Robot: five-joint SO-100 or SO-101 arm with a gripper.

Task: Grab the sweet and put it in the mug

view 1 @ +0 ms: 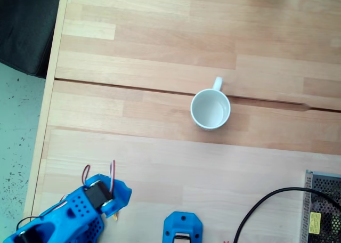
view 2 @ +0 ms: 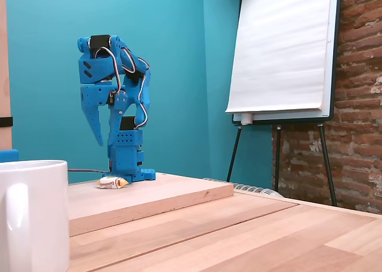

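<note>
My pincer (view 2: 98, 142) hangs at the frame's left, its state unclear, above the sweet (view 2: 113, 182); the mug (view 1: 210, 109) stands centre-frame.

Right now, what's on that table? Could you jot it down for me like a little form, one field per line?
Robot: blue arm, folded upright at the table's edge
Gripper: raised, pointing down, holding nothing; open or shut cannot be told
Sweet: lying on the wood near the arm's base, in a fixed view
Mug: white, upright, apart from the arm; its inside looks empty
Mug handle: points toward the top of a fixed view
Table: light wood planks
Other: black cable, metal mesh box, flip chart on a stand
Task progress: sweet not yet picked up
</note>
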